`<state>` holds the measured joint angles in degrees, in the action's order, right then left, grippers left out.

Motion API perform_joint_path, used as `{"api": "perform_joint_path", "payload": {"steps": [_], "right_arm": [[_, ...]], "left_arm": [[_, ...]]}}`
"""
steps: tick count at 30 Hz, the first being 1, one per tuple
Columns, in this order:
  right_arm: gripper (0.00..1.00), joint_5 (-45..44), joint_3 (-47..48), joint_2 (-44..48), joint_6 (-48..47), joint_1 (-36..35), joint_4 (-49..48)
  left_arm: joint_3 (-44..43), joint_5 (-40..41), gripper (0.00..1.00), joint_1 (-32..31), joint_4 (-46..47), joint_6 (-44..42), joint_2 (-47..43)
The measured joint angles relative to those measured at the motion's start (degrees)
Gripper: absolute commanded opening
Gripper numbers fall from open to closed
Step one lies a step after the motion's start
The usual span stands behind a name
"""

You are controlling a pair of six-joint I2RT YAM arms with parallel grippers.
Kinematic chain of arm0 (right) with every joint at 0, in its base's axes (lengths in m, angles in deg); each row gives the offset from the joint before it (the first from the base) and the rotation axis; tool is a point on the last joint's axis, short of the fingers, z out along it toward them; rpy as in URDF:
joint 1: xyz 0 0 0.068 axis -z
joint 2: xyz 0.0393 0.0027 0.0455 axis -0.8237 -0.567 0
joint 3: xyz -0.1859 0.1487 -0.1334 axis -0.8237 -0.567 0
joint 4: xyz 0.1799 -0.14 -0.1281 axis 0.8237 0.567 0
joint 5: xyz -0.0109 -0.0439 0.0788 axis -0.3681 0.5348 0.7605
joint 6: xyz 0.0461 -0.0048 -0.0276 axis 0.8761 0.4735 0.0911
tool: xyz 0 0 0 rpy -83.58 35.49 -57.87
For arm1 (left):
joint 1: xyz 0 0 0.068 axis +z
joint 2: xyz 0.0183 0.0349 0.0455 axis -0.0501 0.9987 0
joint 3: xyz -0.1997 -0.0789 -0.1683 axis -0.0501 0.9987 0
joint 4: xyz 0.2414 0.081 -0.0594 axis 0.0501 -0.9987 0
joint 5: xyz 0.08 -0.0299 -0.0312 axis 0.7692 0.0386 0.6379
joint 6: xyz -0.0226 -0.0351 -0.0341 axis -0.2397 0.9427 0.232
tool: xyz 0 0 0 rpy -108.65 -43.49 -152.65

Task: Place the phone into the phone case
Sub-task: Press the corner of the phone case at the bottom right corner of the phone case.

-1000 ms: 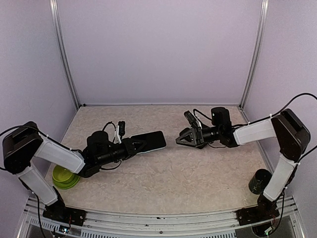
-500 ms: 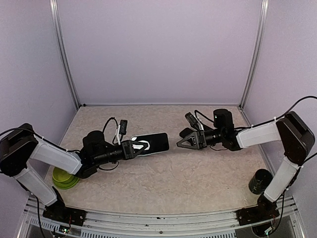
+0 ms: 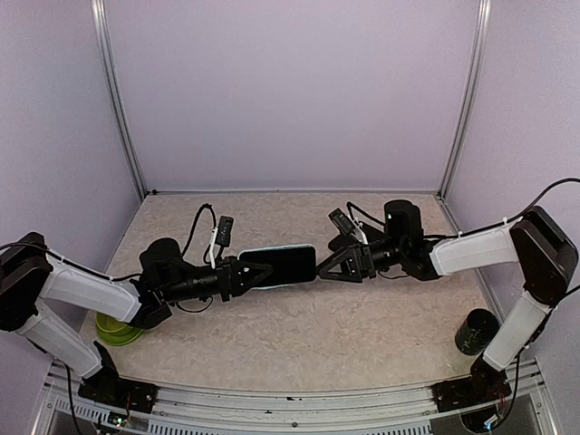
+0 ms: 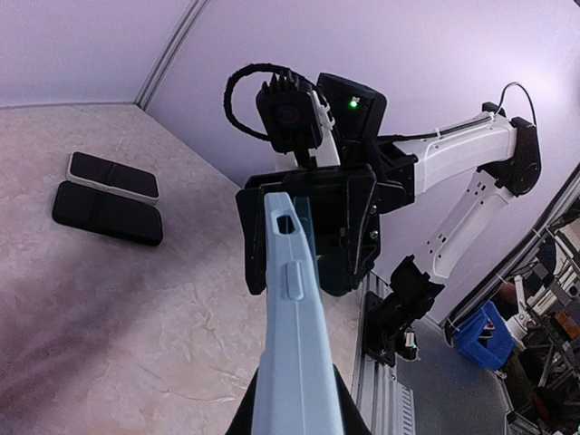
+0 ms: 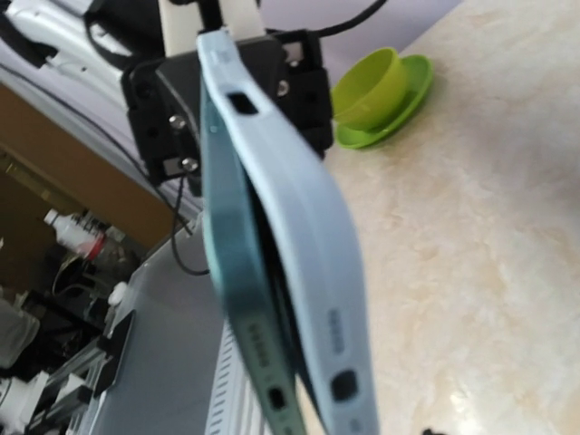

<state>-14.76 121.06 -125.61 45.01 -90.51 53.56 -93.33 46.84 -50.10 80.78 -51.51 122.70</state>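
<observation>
The phone [image 3: 281, 265] is held on edge above the table's middle, dark screen to the front, with my left gripper [image 3: 252, 272] shut on its left end. In the right wrist view the phone's teal edge [image 5: 231, 299] sits partly inside the pale blue phone case [image 5: 290, 236], and the two gape apart at the near end. Seen edge-on from the left wrist, the case [image 4: 290, 335] runs from my left gripper [image 4: 294, 417] toward my right gripper [image 4: 304, 245]. My right gripper [image 3: 324, 268] is open, one jaw on each side of the far end. Its fingers are out of its own view.
A green cup on a green saucer [image 3: 116, 324] stands at the front left, under my left arm. A dark cylinder [image 3: 475, 331] stands at the front right by the right arm's base. Two flat black pads [image 4: 107, 213] lie on the table.
My left arm has raised the phone and case. My right gripper has risen with it, opened wider, and now straddles its end.
</observation>
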Motion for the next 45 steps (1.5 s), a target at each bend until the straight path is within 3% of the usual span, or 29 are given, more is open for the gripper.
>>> {"api": "perform_joint_path", "payload": {"steps": [10,23,35,45], "right_arm": [[0.58,2.3,0.0,0.6,-1.0,-2.0,-1.3],[0.46,6.4,-0.7,0.6,3.4,-2.3,-9.2],[0.26,7.7,-1.2,0.6,5.0,-2.4,-10.7],[0.06,7.5,-1.2,0.6,3.5,-2.3,-9.4]], "left_arm": [[0.0,-5.0,0.00,0.0,0.5,-1.8,-0.7],[0.0,-9.0,0.01,-0.1,1.8,-1.4,0.8],[-0.1,-11.3,0.01,-0.1,5.0,-0.1,2.9],[-0.4,-11.6,0.11,-0.1,4.8,0.4,3.6]]}}
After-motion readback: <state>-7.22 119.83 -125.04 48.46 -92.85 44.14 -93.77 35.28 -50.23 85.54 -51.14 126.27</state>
